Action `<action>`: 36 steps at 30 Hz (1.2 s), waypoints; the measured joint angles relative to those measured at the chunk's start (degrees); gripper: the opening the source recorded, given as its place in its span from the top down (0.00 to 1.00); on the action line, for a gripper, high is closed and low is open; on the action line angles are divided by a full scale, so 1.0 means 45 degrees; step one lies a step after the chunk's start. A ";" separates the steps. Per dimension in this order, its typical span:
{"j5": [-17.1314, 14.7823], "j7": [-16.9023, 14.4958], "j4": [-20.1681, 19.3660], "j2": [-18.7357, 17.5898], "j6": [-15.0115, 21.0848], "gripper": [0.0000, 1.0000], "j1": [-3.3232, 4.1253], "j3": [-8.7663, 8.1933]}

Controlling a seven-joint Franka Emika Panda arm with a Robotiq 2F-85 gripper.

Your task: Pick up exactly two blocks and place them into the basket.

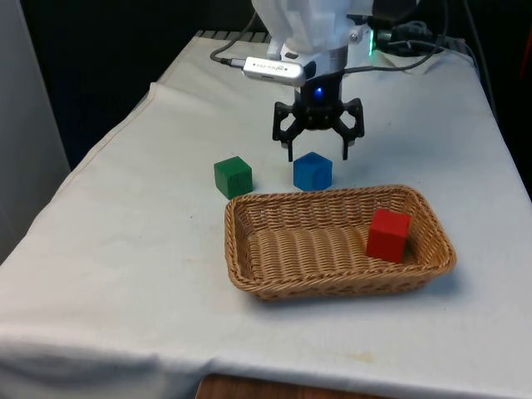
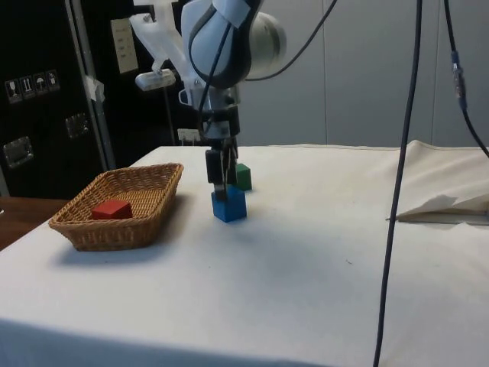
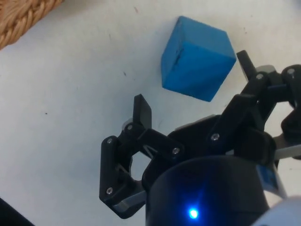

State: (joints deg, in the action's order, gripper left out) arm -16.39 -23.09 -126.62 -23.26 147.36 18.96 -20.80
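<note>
Gripper wide open, holding nothing, just above the blue block.
Red block sits inside the wicker basket; green block near its far rim.

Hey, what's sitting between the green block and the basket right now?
Nothing: in the front view, bare white cloth separates the green block from the basket rim.

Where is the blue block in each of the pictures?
Front view: the blue block sits on the cloth just behind the basket, under the open hand.
Side view: the blue block is under the hand, beside the basket.
Wrist view: the blue block lies just ahead of the hand.
Shared landmark: the basket's woven rim.
</note>
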 measured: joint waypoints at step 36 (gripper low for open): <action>-0.0013 0.0102 0.0013 -0.1171 0.1655 0.57 0.0013 0.0204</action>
State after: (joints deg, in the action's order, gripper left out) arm -16.44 -22.63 -126.57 -28.53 154.81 19.02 -19.88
